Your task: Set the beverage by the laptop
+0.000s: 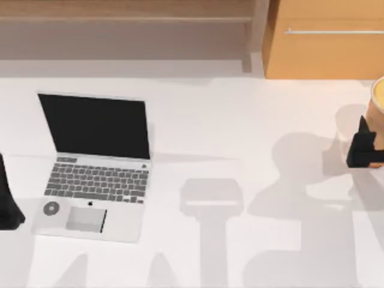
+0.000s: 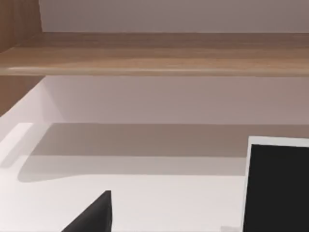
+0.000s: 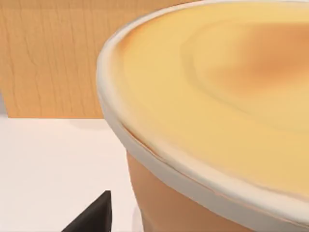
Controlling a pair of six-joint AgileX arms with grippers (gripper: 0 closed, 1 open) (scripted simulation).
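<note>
The cup (image 3: 212,121) looms closest, at the table's far right edge, well apart from the laptop (image 1: 96,165); the right gripper (image 1: 363,150), whose finger spacing I cannot tell, should clamp its wall squarely below the rim.

The black two-finger right gripper (image 1: 363,150) hangs at the table's far right edge, fingers pointing away from the near edge (their spread hidden). The black left arm (image 1: 8,195) sits parked at the left edge.
</note>
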